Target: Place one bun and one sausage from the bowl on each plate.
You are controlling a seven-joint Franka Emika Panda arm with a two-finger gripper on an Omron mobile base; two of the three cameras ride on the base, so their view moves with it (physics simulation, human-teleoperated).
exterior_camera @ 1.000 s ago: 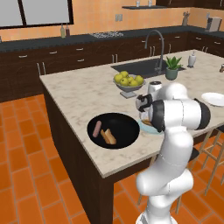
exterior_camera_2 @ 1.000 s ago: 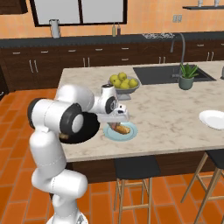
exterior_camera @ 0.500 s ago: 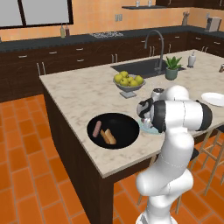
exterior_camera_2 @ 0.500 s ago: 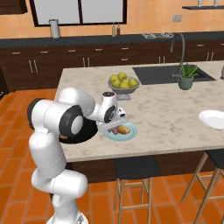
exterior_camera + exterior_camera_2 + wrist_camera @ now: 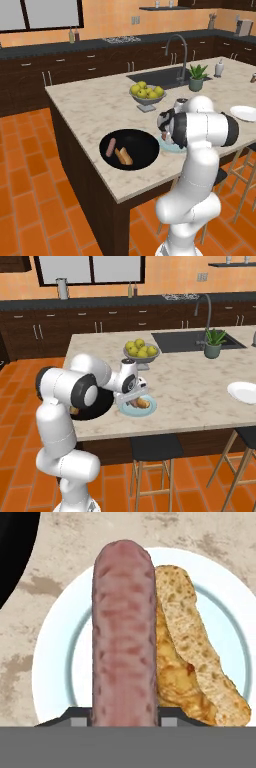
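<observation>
My gripper [image 5: 124, 714] is shut on a pinkish sausage [image 5: 124, 642], holding it just above the pale blue plate [image 5: 55, 662]. A golden-tan bun [image 5: 192, 652] lies on that plate, right beside the sausage. From the right base view, the gripper [image 5: 134, 400] hangs low over the blue plate [image 5: 150, 409] and the bun [image 5: 143, 403]. The black bowl [image 5: 145, 140] holds a second sausage [image 5: 110, 147] and a second bun [image 5: 123, 156]. Bare and far to the right stands the white plate [image 5: 245, 113], also seen as the white plate [image 5: 245, 392].
A grey footed bowl of yellow-green fruit [image 5: 146, 93] stands behind the black bowl. Further back are the sink with its faucet [image 5: 178, 47] and a small potted plant [image 5: 198, 77]. The counter's front edge runs close to the blue plate, with stools [image 5: 150, 448] below.
The hand has come down toward the blue plate with the sausage in it. Bowl, plates and bun have stayed where they were.
</observation>
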